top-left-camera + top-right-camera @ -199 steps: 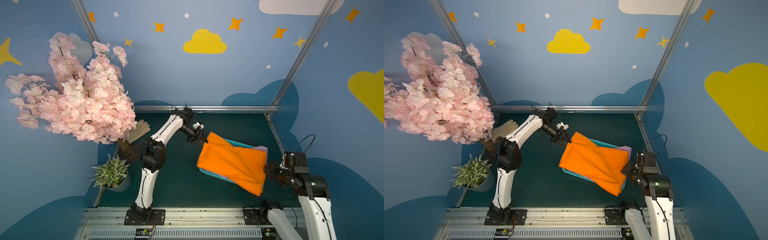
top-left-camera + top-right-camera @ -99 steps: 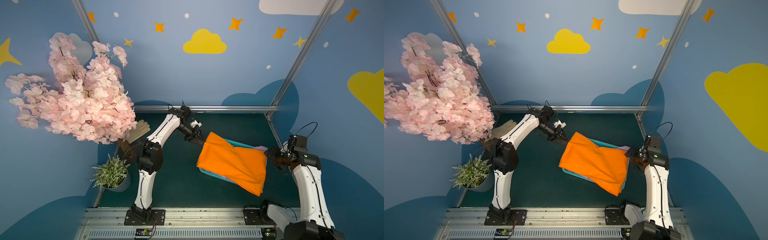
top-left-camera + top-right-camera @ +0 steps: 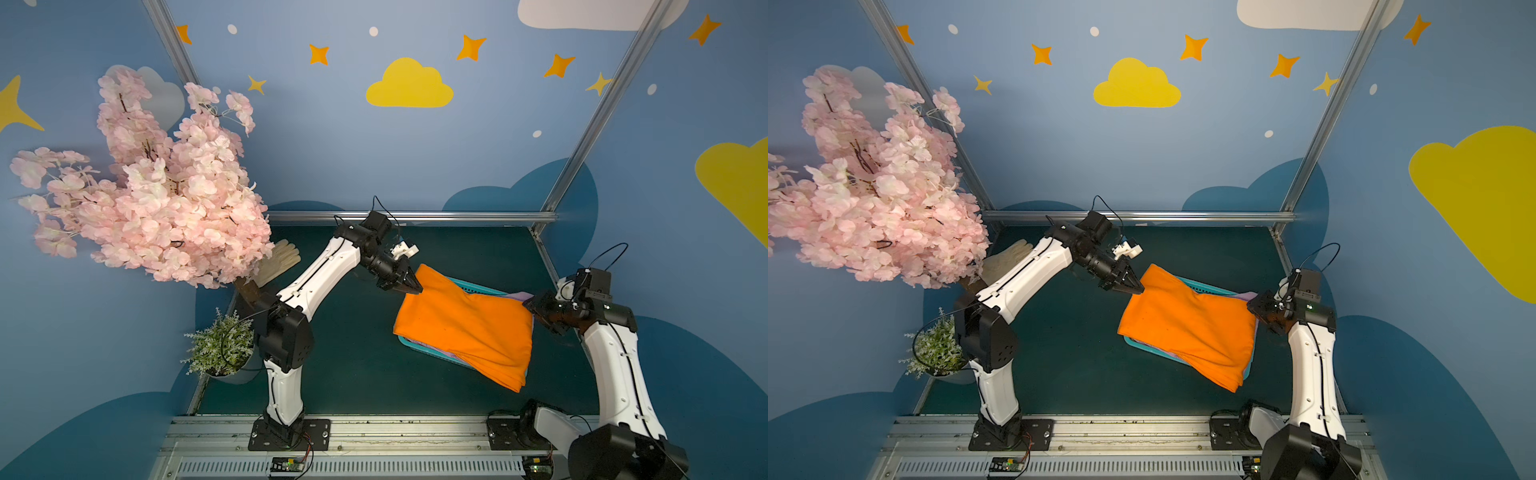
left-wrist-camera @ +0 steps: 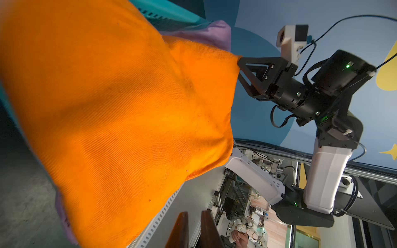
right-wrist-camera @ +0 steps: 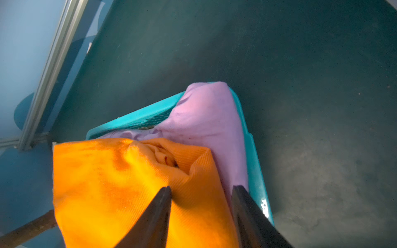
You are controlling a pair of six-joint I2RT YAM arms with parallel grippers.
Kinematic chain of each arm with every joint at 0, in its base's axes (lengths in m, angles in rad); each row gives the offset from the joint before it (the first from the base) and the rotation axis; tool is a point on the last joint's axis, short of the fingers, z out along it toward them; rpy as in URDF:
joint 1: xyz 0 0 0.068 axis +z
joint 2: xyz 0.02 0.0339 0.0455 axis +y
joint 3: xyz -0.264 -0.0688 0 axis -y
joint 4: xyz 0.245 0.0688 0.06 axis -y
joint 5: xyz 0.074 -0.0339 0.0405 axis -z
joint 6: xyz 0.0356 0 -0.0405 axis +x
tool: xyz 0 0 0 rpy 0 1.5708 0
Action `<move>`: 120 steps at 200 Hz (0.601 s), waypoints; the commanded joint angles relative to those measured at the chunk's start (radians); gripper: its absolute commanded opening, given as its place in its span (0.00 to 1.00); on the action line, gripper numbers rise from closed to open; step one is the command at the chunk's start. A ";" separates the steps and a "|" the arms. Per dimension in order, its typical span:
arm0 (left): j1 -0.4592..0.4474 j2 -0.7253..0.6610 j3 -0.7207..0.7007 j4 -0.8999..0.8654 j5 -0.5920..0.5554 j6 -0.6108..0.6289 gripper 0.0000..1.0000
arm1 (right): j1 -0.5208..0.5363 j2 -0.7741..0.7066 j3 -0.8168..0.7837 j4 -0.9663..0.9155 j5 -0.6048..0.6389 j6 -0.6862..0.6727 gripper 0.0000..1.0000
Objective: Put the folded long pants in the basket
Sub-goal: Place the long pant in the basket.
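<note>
Now the orange pants [image 3: 465, 328] sprawl over the basket [image 3: 478, 287], centre-right; left pincer [image 3: 415, 289], nearly closed and empty, sits at their upper-left corner, right pincer [image 3: 528, 308] gapes astride the right corner.

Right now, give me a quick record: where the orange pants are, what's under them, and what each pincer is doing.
orange pants: spread over the basket, overhanging its near side
lilac pants: in the basket, beneath the orange pair
left pincer: nearly shut, by the orange pants' far corner, gripping nothing
right pincer: open, tips at the opposite corner
cream glove: beside the blossom tree, away from the basket
</note>
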 commanded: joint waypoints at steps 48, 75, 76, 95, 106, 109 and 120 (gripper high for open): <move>-0.011 0.081 -0.116 0.123 -0.070 -0.049 0.12 | -0.013 -0.014 -0.003 0.012 -0.081 -0.023 0.36; -0.011 0.067 -0.136 0.153 -0.059 -0.068 0.13 | -0.017 0.024 -0.010 0.024 -0.097 -0.028 0.28; -0.011 0.068 -0.137 0.153 -0.058 -0.069 0.13 | -0.017 0.026 -0.011 0.024 -0.096 -0.029 0.27; -0.015 0.071 -0.147 0.153 -0.069 -0.073 0.13 | -0.030 0.038 0.004 0.012 -0.081 -0.034 0.05; -0.014 0.066 -0.159 0.153 -0.077 -0.070 0.13 | -0.039 0.038 0.016 0.007 -0.058 -0.031 0.00; -0.014 0.065 -0.164 0.153 -0.080 -0.070 0.13 | -0.041 0.038 0.017 0.007 -0.049 -0.032 0.00; -0.014 0.060 -0.174 0.154 -0.090 -0.068 0.13 | -0.048 0.043 0.029 -0.003 0.004 -0.019 0.00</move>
